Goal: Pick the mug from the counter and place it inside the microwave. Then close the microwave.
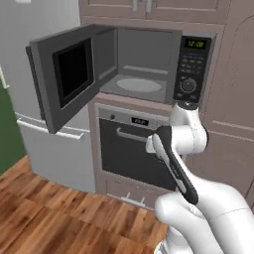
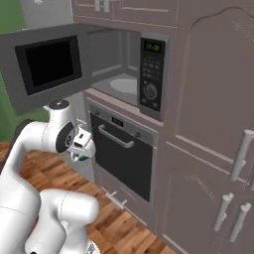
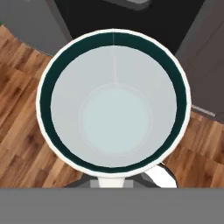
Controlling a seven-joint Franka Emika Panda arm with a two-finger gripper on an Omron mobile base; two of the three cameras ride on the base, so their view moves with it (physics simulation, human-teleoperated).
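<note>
White-rimmed and dark green inside the lip, the mug (image 3: 113, 103) sits right under my hand camera, mouth toward the lens, with wood floor (image 3: 17, 131) and the dark oven front behind it. So it's off the table and riding with the hand. I can't make out the fingertips around it in that view, but the mug hanging there in mid-air tells me the end effector (image 2: 83, 147) is clenched on it. From the right base camera I catch a bit of green at the hand, low down beside the oven (image 2: 121, 158).

The microwave (image 1: 144, 64) is up above, door (image 1: 64, 74) swung wide to the left and the pale turntable (image 1: 139, 85) bare inside. That's the opening I want, and it's ready for me.

The arm is folded tight. Elbow up at about oven-top height, forearm angling back down, wrist tucked in front of the oven glass, well below the cavity. I read this as the carry stage: mug picked, not yet lifted to the shelf.

Next I'd judge the hand needs to rise and reach forward into the cavity, staying right of that open door and left of the control panel (image 1: 191, 67). The mug looks upright in this grip, so it won't want righting before I set it down.
</note>
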